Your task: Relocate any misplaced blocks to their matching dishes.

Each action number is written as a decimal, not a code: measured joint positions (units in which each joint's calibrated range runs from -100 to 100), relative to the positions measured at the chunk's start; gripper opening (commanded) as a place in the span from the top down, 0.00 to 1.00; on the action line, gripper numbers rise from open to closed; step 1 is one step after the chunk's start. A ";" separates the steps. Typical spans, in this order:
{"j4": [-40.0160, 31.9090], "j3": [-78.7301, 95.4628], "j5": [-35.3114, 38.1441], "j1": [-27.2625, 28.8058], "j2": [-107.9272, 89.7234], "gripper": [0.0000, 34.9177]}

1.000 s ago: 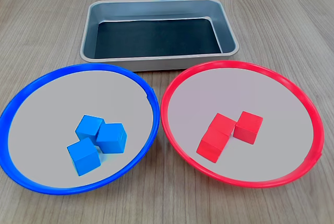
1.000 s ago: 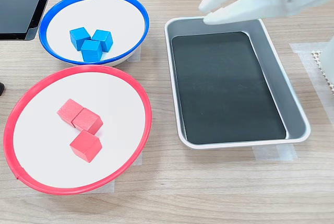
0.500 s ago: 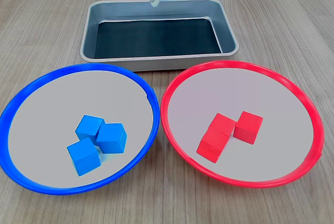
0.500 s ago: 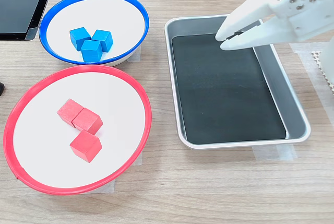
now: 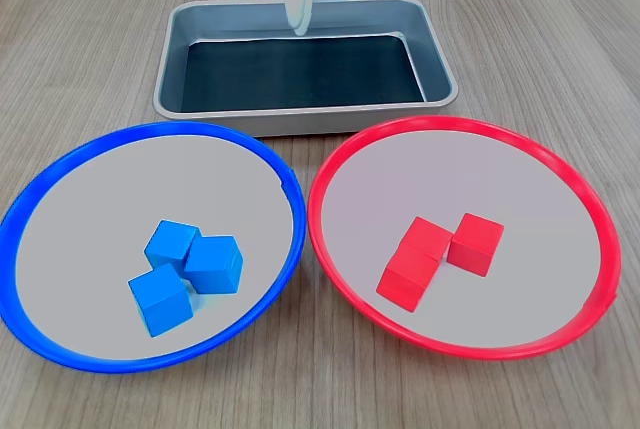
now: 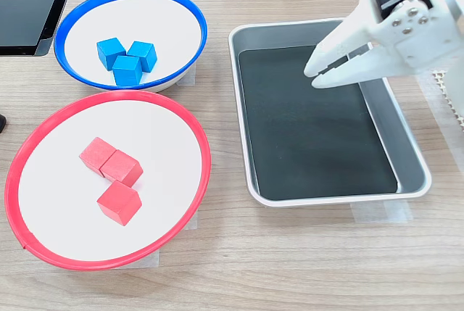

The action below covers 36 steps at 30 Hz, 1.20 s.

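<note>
— Three blue cubes (image 6: 127, 59) sit inside our blue-rimmed plate (image 6: 67, 24), three red cubes (image 6: 111, 178) inside the red-rimmed plate (image 6: 199, 137).
— Our white gripper (image 6: 316, 77) hangs slightly parted, empty, over the metal tray (image 6: 413, 157).

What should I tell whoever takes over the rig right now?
Gripper: fingers slightly apart, holding nothing, hanging over the grey metal tray in the second exterior view.
Blue-rimmed plate: three blue cubes clustered together, no red among them.
Red-rimmed plate: three red cubes, no blue among them.
Tray: nothing lies in it; no cubes on the bare table in either view.
Done: every visible cube sits in the plate of its own colour.
Left: nothing seems left to sort; probably just park the arm.
</note>
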 measured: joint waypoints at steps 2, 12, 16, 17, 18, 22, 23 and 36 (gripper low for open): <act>0.00 0.18 0.00 0.00 0.00 0.99; 0.00 0.82 -0.05 -0.44 -0.34 0.99; 0.00 0.82 -0.29 -0.44 -0.34 0.99; 0.00 0.82 -0.29 -0.44 -0.34 0.99; 0.00 0.82 -0.29 -0.44 -0.34 0.99; 0.00 0.82 -0.29 -0.44 -0.34 0.99; 0.00 0.82 -0.29 -0.44 -0.34 0.99; 0.00 0.82 -0.29 -1.42 -0.34 0.99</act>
